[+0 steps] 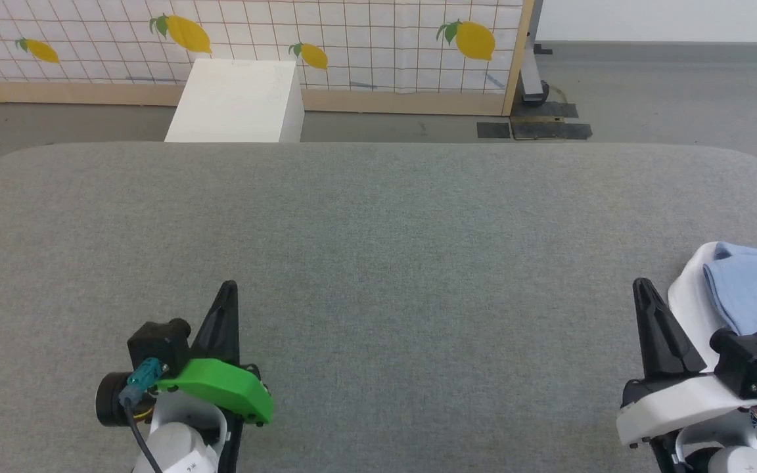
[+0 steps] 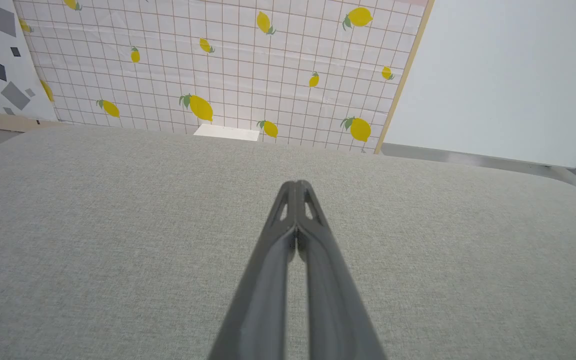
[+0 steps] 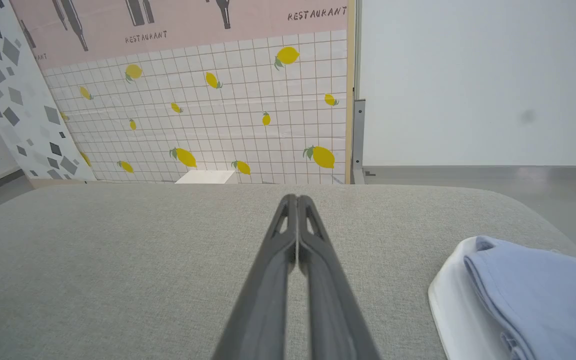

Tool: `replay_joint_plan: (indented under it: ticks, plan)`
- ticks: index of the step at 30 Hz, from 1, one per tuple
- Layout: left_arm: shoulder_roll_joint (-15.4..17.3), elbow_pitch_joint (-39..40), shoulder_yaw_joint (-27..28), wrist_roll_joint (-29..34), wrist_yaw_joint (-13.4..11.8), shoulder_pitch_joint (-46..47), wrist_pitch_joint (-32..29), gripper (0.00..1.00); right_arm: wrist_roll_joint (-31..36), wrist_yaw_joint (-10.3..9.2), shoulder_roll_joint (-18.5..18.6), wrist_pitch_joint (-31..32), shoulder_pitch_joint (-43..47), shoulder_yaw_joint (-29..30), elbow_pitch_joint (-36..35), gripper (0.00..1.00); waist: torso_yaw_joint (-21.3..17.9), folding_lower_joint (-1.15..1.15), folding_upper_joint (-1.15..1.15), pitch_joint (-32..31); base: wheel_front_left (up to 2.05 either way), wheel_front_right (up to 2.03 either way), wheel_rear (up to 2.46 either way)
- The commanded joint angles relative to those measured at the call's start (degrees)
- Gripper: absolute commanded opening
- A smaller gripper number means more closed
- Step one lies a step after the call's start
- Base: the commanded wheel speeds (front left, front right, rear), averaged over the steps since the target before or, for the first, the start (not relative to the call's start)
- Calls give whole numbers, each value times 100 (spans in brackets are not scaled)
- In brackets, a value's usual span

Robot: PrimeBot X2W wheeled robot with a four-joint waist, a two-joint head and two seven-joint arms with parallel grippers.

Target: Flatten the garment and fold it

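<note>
The left gripper point(image 1: 227, 292) is fully closed. Its two dark fingers lie pressed together from base to tip with nothing caught between them, and its wrist view shows only a thin seam where they meet. It is held well above the grey table point(image 1: 378, 223), and bare cloth stretches ahead of it and to both sides. The fingers do not touch the cloth.

The right gripper point(image 1: 642, 288) is in the same state, closed tight and holding nothing. It points the same way as the left one and sits well apart from it.

The shirt point(image 1: 756, 289) lies just to the right of the right gripper, level with its fingers and a little ahead of its wrist. It rests on the table in a soft heap and runs out of the head view on that side. The heap's white part point(image 1: 686, 299) is nearest the fingers, with the light blue fabric folded over it farther right. In the right wrist view a strip of grey table separates the fingers from the white edge, so the two are not touching.

Far ahead of the left gripper, past the table's far edge, a white box point(image 1: 237, 102) stands on the floor. It is set against a gridded panel point(image 1: 378, 39) printed with lemons.
</note>
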State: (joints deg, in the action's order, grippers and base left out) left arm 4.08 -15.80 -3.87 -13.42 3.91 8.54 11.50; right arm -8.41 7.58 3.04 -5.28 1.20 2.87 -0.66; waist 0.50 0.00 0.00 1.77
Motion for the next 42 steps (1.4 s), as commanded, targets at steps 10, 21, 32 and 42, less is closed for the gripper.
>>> replay_joint_plan:
  ticks: [10, 21, 32, 42]
  plan:
    - [-28, 200, 60, 181, -77, -170, -130, 0, 131, -3, -5, 73, -36, -41, 18, 0, -5, 0, 0, -19, 0, 0, 0]
    - [-40, 374, 101, 327, -117, -256, -258, 0, 220, -3, -6, 130, -47, -72, 24, 0, -11, 0, 0, -38, 0, 0, 0]
    - [-51, 544, 141, 470, -155, -341, -384, 0, 308, -4, -8, 186, -57, -103, 30, 0, -16, 0, 0, -58, 0, 0, 0]
    - [-64, 732, 186, 628, -198, -433, -522, 0, 404, -5, -9, 248, -69, -136, 37, 0, -22, 0, 0, -79, 0, 0, 0]
